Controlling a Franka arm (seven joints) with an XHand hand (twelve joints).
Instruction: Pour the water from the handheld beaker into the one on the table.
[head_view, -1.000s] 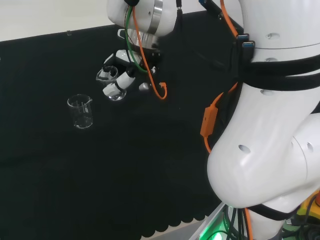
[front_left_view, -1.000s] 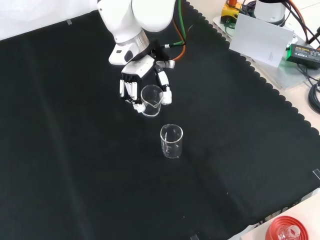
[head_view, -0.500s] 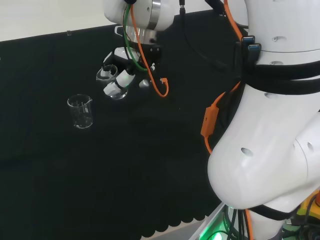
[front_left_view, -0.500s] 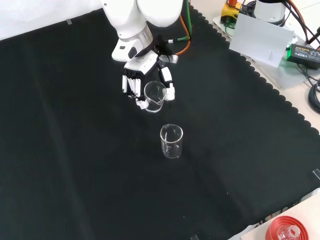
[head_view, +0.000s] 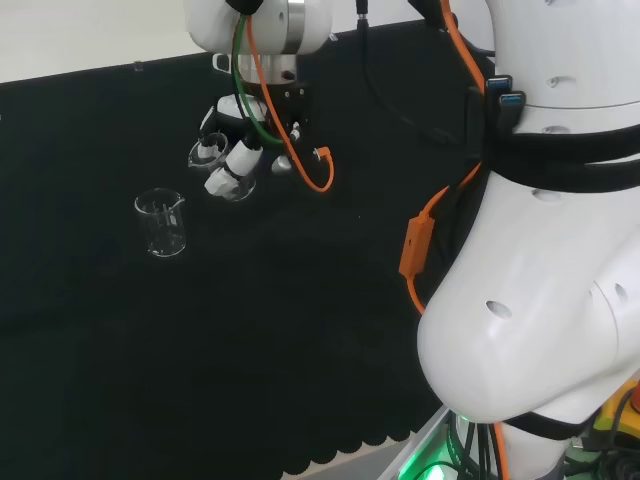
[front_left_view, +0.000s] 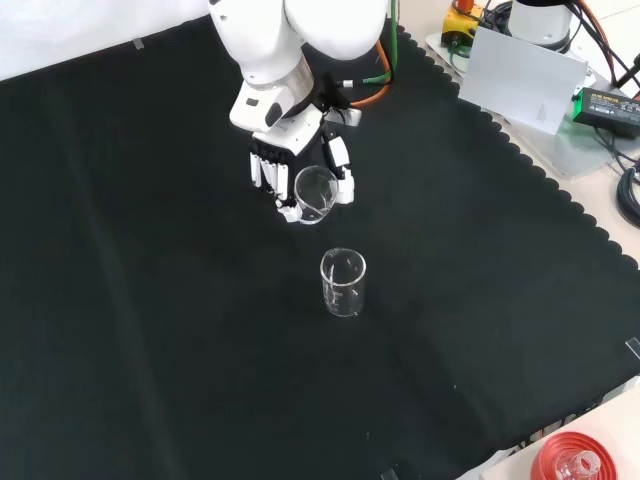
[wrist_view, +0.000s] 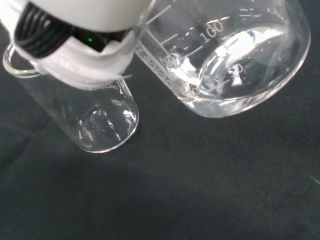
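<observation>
The hand (front_left_view: 290, 165) had its fingers (front_left_view: 266, 172) and thumb curled round the held beaker (front_left_view: 315, 192), carrying it in the air above the black cloth (front_left_view: 150, 300). Taking the table beaker (front_left_view: 343, 284) as the landmark: in the front view the held beaker hung just beyond it and a little to its left, clear of it and not touching. In the head view the hand (head_view: 238, 150) and its glass sat above and to the right of the table beaker (head_view: 162, 223), which stood upright on the cloth with its mouth open and looked empty.

The wrist view showed the held beaker (wrist_view: 235, 55) close up, with a little water seeming to pool in its base, and the table beaker (wrist_view: 85, 117) beside it, partly behind a white part of the hand.

The step in hand looked like the approach before the pour; no stream showed. To do it well, the held beaker's lip should come right over the table beaker's mouth before any real tilt begins, since at this moment it was short of it. The tilt should then be slow, with the lip kept low over the rim without knocking it, because the table beaker is light and stands free. With so little water, a steady roll of the wrist would likely serve better than 1 quick tip.
</observation>
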